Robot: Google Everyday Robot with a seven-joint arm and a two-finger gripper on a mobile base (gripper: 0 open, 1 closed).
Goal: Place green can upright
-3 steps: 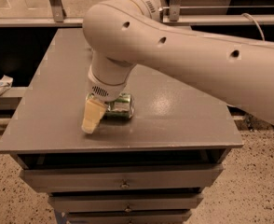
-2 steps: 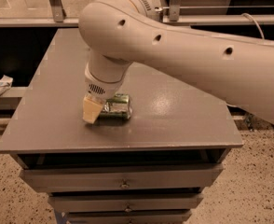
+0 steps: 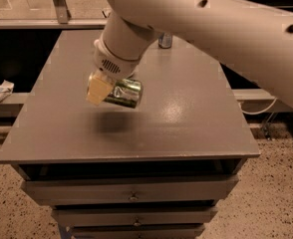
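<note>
- Since ~1 s ago: the green can (image 3: 125,92) was lying on the desk (image 3: 186,118) w/ the end effector (image 3: 104,90) down on it. Now it's lifted clear.
- End effector: closed on the can, pinching it near one end. Only the pale near finger (image 3: 97,88) shows; the other is hidden behind the can.
- Can pos: in the air over the desk's left-centre, long axis roughly horizontal w/ a slight tilt, so not yet upright. A dark shadow (image 3: 111,124) on the desktop just below it suggests a gap.
- Can't tell which end is the pull-tab top.
- Step in hand (my read): rotate the wrist till the can's axis is vertical, then lower & set down.
- To do it well: finish the rotation while the can is off the surface so the rim doesn't clip the desk. Descend straight & slow, and open only once the base sits flat. Then retreat straight up so a finger doesn't drag it over.
- Risk: shiny metal + grip near one end, so it could slip or swing mid-rotation.
- Another can (image 3: 165,40) stands at the far edge, mostly hidden by the arm (image 3: 211,19) and well apart from the drop spot.
</note>
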